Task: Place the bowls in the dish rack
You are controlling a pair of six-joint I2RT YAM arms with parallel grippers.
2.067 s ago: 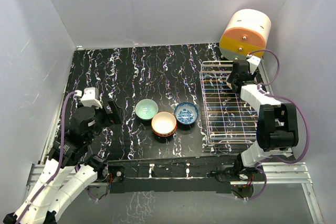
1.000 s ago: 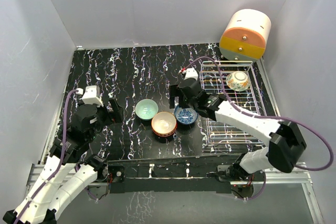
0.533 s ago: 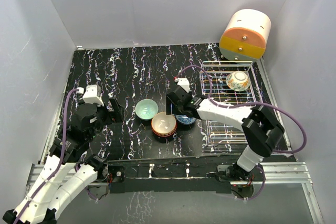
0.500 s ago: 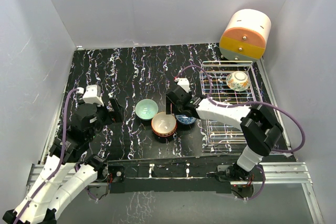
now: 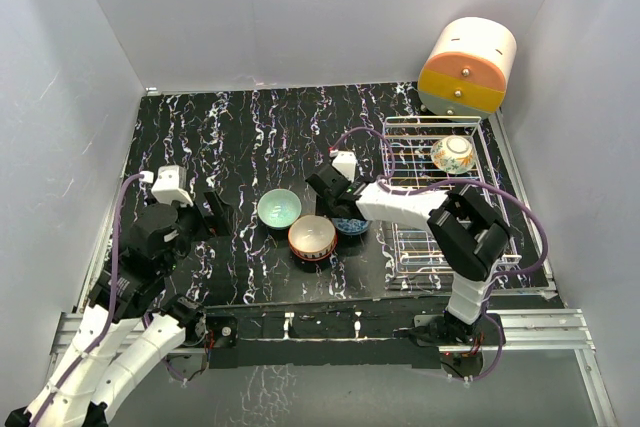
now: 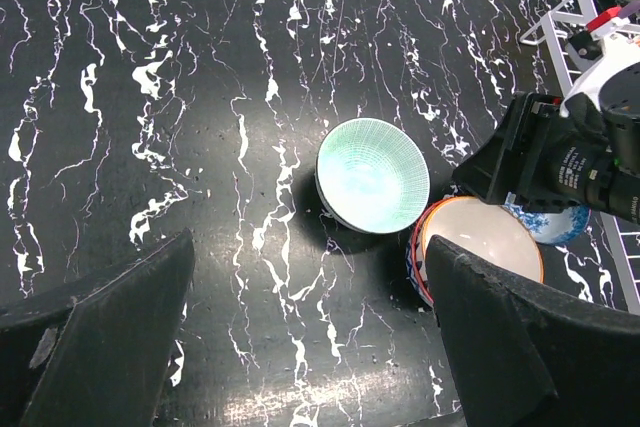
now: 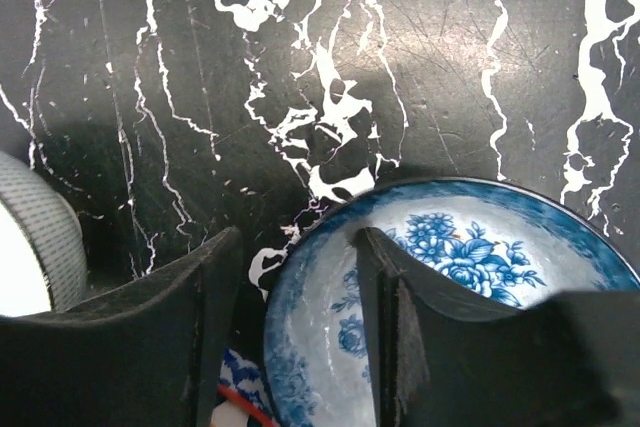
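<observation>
Left gripper (image 6: 310, 247): near left over the table (image 5: 200, 127), jaws spread wide with nothing between them, facing right toward the loose bowls
Red-orange bowl (image 5: 312, 237): nearest of the three bowls on the table, upright, white inside facing up; round, so it has no long axis
Blue-and-white bowl (image 7: 450, 247): just to the right of and beyond the red-orange bowl, on the table left of the rack, mouth up, flower pattern showing inside
Right gripper (image 7: 298, 247): reached across from the right and low over the blue-and-white bowl's left rim; one finger is inside the bowl, the other outside it, the rim between them; a strip of table shows between the outer finger and the rim, so the jaws are apart and not clamped
Mint green bowl (image 5: 279, 208): left of the blue-and-white bowl and a little farther than the red-orange one, upright, mouth up
Dish rack (image 5: 425, 137): right side of the table, long axis running near to far
Cream flowered bowl (image 5: 453, 154): inside the rack at its far right end, upside down, base showing from above; its tilt is unclear
Drawer box (image 5: 467, 65): far right corner, beyond the rack
</observation>
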